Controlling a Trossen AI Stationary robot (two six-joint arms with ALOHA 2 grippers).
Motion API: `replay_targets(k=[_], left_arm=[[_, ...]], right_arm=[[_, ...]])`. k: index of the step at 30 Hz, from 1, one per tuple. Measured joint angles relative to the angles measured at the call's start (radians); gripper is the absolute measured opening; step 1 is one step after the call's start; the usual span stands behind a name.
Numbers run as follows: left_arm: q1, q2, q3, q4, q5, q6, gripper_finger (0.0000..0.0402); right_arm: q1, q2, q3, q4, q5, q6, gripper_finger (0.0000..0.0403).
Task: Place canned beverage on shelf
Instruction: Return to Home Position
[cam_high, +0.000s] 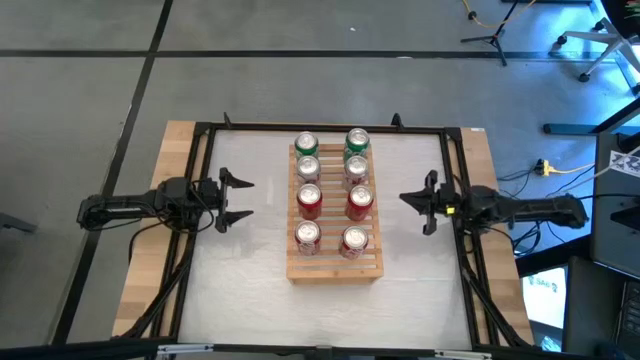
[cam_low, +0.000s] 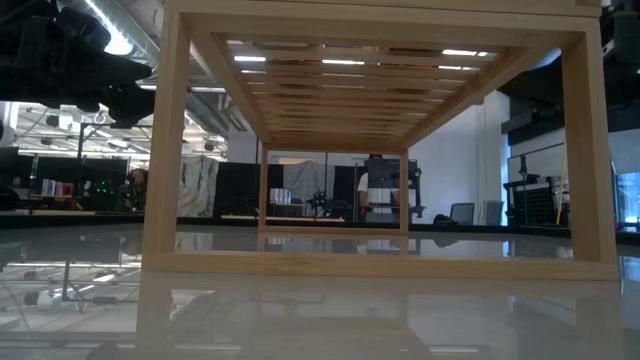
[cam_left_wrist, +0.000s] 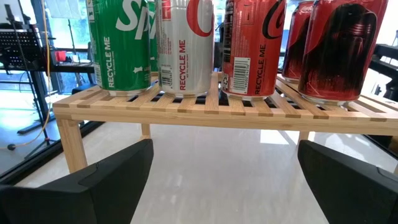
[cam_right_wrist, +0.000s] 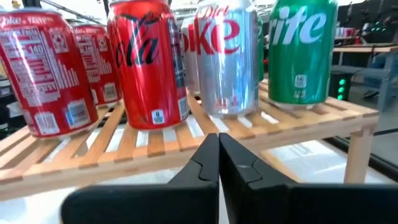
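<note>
canned beverages, eight in all, stand upright on the shelf (cam_high: 335, 270), which lies in the middle of the table (cam_high: 250, 290) in the high view. they make two columns of four. from the upper end of the frame downward each column has a green can (cam_high: 306, 143), a silver can (cam_high: 308, 167) and two red cans.

the left gripper (cam_high: 238, 199) is at the left of the shelf, well apart from it, and its two fingers are spread wide. it holds nothing and touches nothing. in the left wrist view the dark fingers (cam_left_wrist: 112, 180) stand far from each other, with the shelf legs and the cans beyond them. the left arm lies low and stretched across the left part of the frame, pointing toward the shelf.

the right gripper (cam_high: 412, 200) is at the right of the shelf, also well apart from it. its fingers are pressed together (the right wrist view shows the two fingertips (cam_right_wrist: 208, 158) meeting with no gap), and nothing is between them. the right arm lies in the same manner across the right part of the frame, facing the left one over the shelf.

in the low view the wooden frame of the shelf (cam_low: 380, 262) fills much of the picture.
</note>
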Motion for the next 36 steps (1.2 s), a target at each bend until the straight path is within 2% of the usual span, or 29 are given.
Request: replay_targets(k=[4,10,16,36], left_arm=[[0.0,0.0,0.0,0.0,0.0,0.0,0.0391],[0.0,0.0,0.0,0.0,0.0,0.0,0.0391],[0.0,0.0,0.0,0.0,0.0,0.0,0.0391],[0.0,0.0,0.0,0.0,0.0,0.0,0.0391]], right_arm=[[-0.047,0.0,-0.019,-0.005,-0.055,0.008,0.0001],[-0.069,0.0,-0.019,-0.109,-0.095,0.01,0.0001],[-0.067,0.0,-0.019,-0.17,-0.095,0.057,0.0001],[-0.067,0.0,-0.018,-0.178,-0.097,0.061,0.0001]])
